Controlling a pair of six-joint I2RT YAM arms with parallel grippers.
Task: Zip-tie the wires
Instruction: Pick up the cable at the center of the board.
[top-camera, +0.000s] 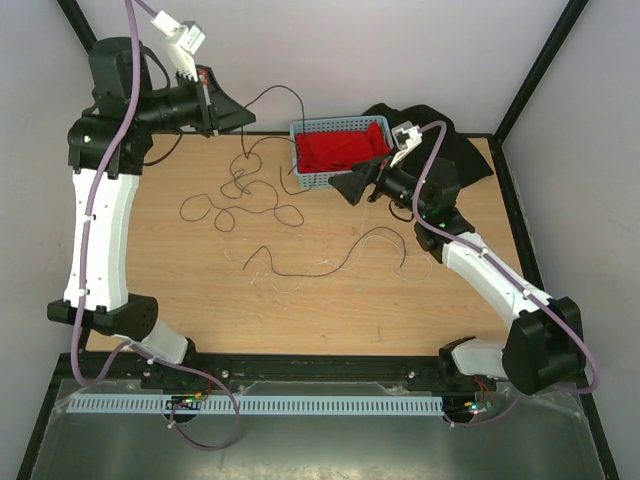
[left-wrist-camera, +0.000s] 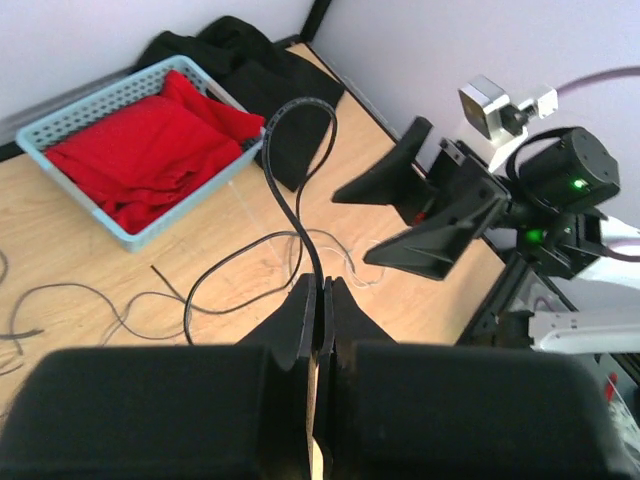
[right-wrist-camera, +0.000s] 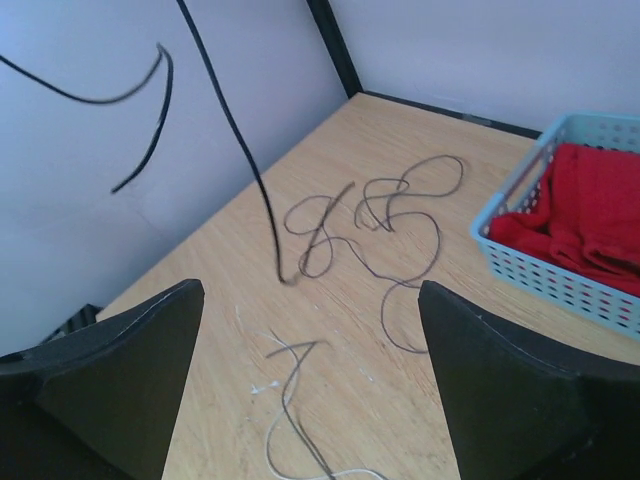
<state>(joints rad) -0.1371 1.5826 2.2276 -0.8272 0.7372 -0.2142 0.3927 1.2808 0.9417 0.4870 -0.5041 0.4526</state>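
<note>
The wires (top-camera: 245, 185) lie as thin black and whitish strands looped over the wooden table (top-camera: 150, 300). My left gripper (top-camera: 243, 122) is raised at the back left, shut on one black wire (left-wrist-camera: 290, 190) that arches up from its jaws and drops toward the table. The left gripper (left-wrist-camera: 322, 285) shows its jaws pressed together on that strand. My right gripper (top-camera: 352, 187) hovers in front of the blue basket, open and empty. From the right wrist, the right gripper (right-wrist-camera: 310, 290) spans wide above loose wires (right-wrist-camera: 400, 200), with the lifted black wire (right-wrist-camera: 235, 130) hanging ahead. No zip tie shows.
A blue basket (top-camera: 300, 130) with a red cloth (top-camera: 340, 148) stands at the back middle. A black cloth (top-camera: 470, 160) lies behind my right arm. One long strand (top-camera: 300, 268) curls across the table's middle. Black frame posts and walls close in the back corners.
</note>
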